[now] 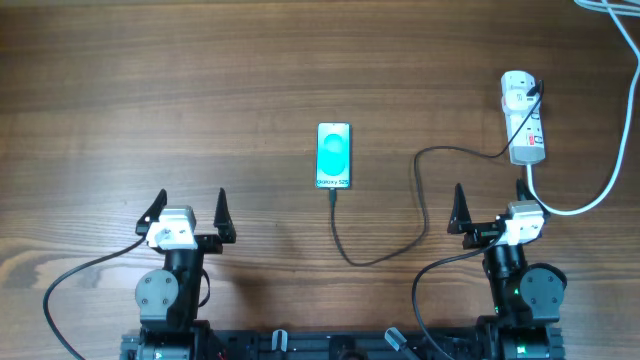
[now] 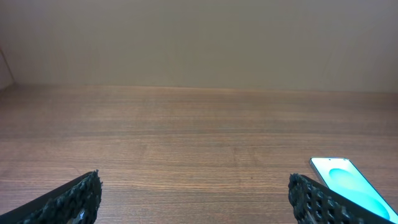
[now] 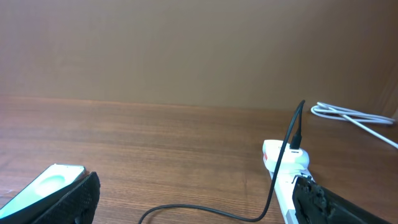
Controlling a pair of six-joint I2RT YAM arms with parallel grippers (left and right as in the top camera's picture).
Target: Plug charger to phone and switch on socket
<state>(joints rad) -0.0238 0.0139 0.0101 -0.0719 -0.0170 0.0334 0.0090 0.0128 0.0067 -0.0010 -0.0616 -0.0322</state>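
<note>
The phone (image 1: 334, 155) lies face up in the middle of the table, cyan screen lit; it also shows in the left wrist view (image 2: 351, 186) and the right wrist view (image 3: 46, 185). The charger cable (image 1: 385, 250) loops from the socket (image 1: 523, 118) at the far right down to a connector (image 1: 334, 197) lying just below the phone's near end; I cannot tell if it touches. The socket also shows in the right wrist view (image 3: 287, 171). My left gripper (image 1: 190, 212) is open and empty, near left. My right gripper (image 1: 490, 205) is open and empty, near the socket's near end.
A thick white cord (image 1: 610, 150) runs from the socket's near end out to the right and up to the far right corner; it also shows in the right wrist view (image 3: 354, 115). Black arm cables trail at the front edge.
</note>
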